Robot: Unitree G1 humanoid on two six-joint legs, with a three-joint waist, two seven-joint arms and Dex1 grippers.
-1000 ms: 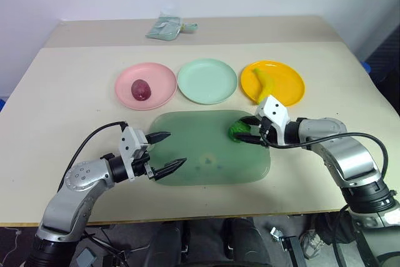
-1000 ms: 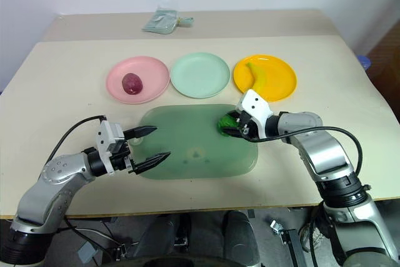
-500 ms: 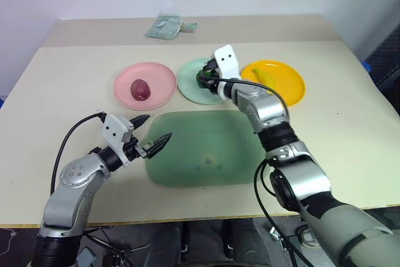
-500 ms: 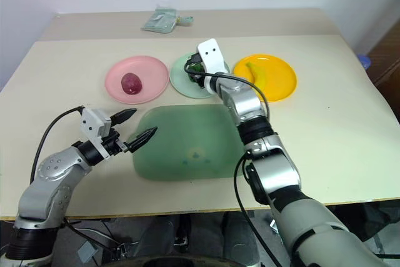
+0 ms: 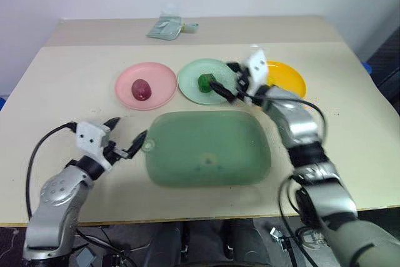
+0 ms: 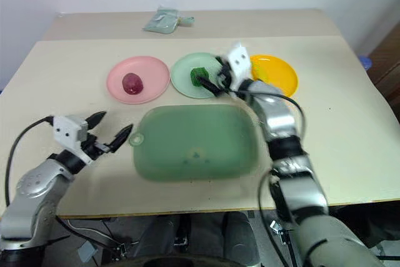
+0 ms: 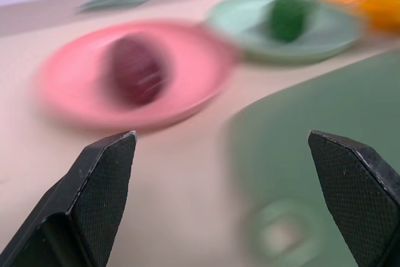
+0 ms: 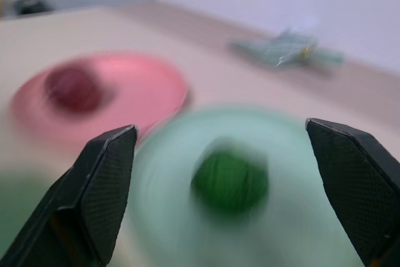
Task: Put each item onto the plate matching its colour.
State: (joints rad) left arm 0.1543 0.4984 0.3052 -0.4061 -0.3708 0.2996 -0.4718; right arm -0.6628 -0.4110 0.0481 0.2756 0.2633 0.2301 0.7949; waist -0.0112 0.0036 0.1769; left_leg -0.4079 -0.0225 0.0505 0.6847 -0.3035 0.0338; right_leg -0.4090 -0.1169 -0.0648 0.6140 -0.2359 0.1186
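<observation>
The dark green vegetable (image 5: 206,83) lies on the mint plate (image 5: 194,73), free of any fingers. My right gripper (image 5: 226,78) stands open just to the right of it, over the plate's rim. In the right wrist view the vegetable (image 8: 230,181) sits ahead between the spread fingers (image 8: 100,179). The dark red fruit (image 5: 141,89) rests on the pink plate (image 5: 128,79). My right arm covers part of the yellow plate (image 5: 290,82) and hides the banana. Near the table's left front, my left gripper (image 5: 128,129) is open and holds nothing.
A large translucent green board (image 5: 206,148) lies in front of the plates, its ring handle (image 5: 148,146) pointing toward my left gripper. A pale teal packet (image 5: 169,27) lies at the table's far edge.
My right gripper carried the vegetable from the board to the mint plate, let it go, opened and drew back to the right. My left arm swung left, off the board.
</observation>
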